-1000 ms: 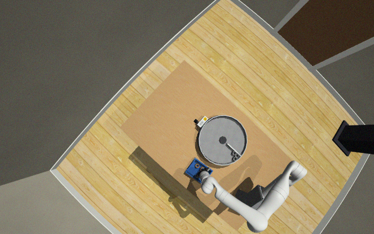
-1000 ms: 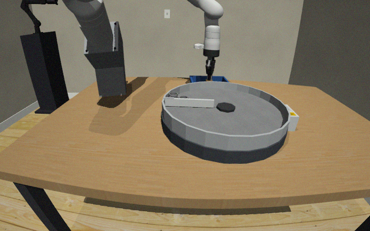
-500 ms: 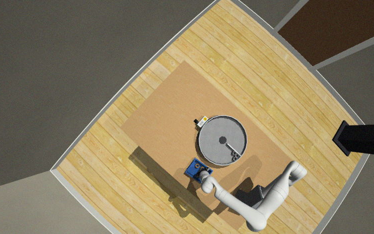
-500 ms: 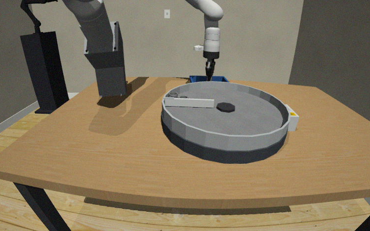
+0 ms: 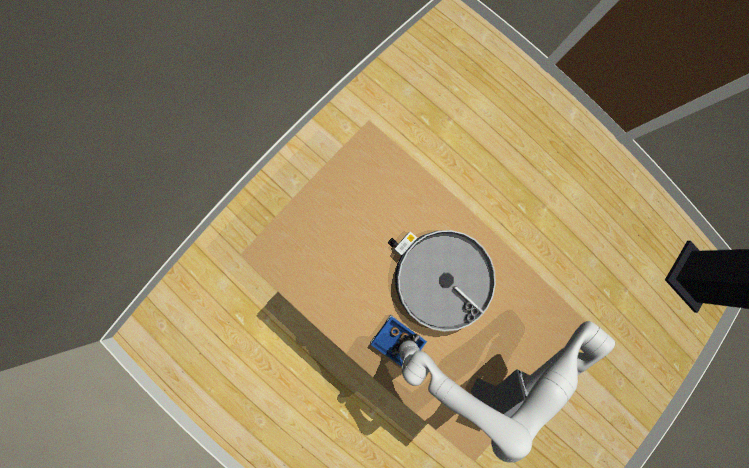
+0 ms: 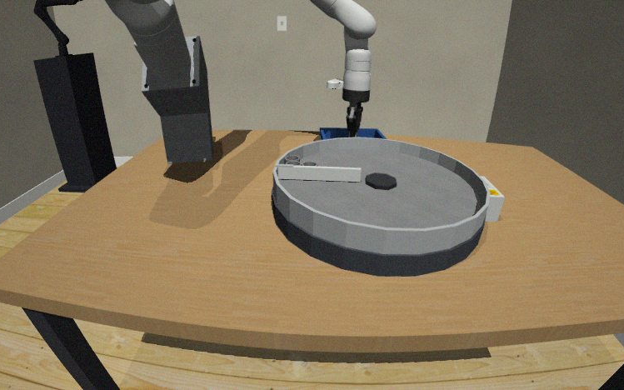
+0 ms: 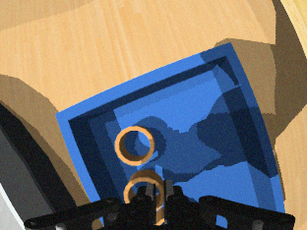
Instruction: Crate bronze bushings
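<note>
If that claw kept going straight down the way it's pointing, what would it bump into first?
Most likely the floor of the blue crate. The gripper, shut on a bronze bushing, points down into it; another bronze bushing lies just beside that line.

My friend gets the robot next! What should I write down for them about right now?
Gripper: shut on a bronze ring-shaped bushing, low over the blue crate.
Done: one other bronze bushing lies in the crate.
Round grey turning table: only grey steel bushings show, by the white bar at the rim.
Left: open the gripper so the held bushing drops in the crate; leave the steel ones.
</note>
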Robot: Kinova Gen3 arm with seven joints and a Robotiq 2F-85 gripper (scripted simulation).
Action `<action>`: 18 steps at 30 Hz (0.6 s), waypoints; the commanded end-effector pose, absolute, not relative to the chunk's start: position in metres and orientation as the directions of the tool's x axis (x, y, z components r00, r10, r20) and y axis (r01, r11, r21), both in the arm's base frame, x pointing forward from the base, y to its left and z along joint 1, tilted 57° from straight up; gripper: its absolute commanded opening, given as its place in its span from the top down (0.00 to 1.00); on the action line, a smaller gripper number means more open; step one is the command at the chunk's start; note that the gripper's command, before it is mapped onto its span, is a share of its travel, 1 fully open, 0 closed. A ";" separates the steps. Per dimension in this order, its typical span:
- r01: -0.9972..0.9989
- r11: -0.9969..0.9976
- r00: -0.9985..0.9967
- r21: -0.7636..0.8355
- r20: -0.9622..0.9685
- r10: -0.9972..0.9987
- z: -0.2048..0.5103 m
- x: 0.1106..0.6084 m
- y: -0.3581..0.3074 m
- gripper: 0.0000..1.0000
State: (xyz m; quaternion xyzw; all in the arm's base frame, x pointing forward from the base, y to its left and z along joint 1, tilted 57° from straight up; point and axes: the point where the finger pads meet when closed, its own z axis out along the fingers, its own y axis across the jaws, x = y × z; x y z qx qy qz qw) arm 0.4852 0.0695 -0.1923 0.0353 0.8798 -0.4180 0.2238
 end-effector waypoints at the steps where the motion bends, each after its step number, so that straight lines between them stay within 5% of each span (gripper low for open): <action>1: 0.249 0.649 -0.897 -0.719 -0.424 -0.126 -0.192 0.485 0.071 1.00; 18: 0.249 0.649 -0.897 -0.719 -0.424 -0.126 -0.197 0.489 0.064 1.00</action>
